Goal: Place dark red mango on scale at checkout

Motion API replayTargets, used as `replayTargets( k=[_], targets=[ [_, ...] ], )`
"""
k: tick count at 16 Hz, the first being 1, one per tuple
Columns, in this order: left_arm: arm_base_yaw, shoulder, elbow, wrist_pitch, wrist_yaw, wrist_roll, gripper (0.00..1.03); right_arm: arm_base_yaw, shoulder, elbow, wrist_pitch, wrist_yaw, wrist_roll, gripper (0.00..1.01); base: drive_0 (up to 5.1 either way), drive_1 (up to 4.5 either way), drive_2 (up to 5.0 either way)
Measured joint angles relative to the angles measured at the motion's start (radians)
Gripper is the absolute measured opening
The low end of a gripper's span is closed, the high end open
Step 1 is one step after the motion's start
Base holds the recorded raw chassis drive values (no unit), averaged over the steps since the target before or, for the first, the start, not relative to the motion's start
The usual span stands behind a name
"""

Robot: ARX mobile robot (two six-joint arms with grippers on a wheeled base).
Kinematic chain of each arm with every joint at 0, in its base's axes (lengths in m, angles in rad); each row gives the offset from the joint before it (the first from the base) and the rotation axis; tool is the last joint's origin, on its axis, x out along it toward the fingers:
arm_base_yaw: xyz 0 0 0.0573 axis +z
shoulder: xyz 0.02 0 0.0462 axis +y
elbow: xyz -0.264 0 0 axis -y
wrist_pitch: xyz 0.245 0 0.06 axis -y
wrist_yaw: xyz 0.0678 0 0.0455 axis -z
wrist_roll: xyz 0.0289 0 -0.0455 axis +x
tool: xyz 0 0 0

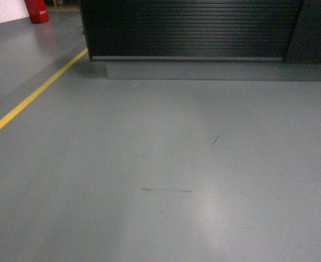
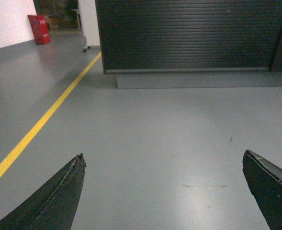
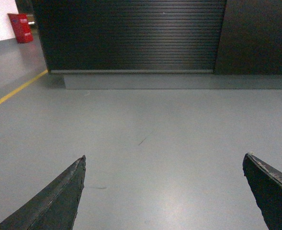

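Neither the dark red mango nor the scale is in any view. All three cameras show mostly grey floor (image 1: 165, 164) and the front of the checkout (image 1: 190, 30). The counter top sits above every frame, so what's on it can't be told.

Left gripper (image 2: 164, 191): jaws wide apart, nothing between them, only floor. Right gripper (image 3: 164, 191): the same, spread and empty. My read: this is approach or search, with the pick not yet done.

Risks from here:
- Driving straight in, the fingertips meet the ribbed panel (image 1: 193, 27) before the base reaches the grey plinth under it. The head view slants down, so that closing gap is easy to misjudge.
- Both arms point forward and low. The fingertips could hit the ribbed front first if the base closes in without raising them.
- With the fruit unlocated, committing to the counter now could mean arriving empty-handed.

Room:
- The floor ahead is open, with faint scuff marks (image 1: 167, 190) only and nothing lying on it.
- A yellow floor line (image 1: 35, 94) runs diagonally at left, toward the checkout's left corner.
- A red object (image 1: 36, 10) stands far left by the wall, well apart from the path.
- At right, a plain dark panel (image 3: 255, 36) carries the counter front onward, so there's no gap to pass there.
- The free side looks to be the left, past the corner.
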Motion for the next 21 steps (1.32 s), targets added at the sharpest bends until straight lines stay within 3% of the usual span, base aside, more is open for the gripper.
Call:
replayTargets(
  k=[21],
  targets=[
    [0.0, 0.0, 0.0, -0.002, 0.0, 0.0, 0.98, 0.0, 0.0, 0.0, -0.002, 0.0, 0.0, 0.98, 0.0, 4.29, -4.3]
  ],
)
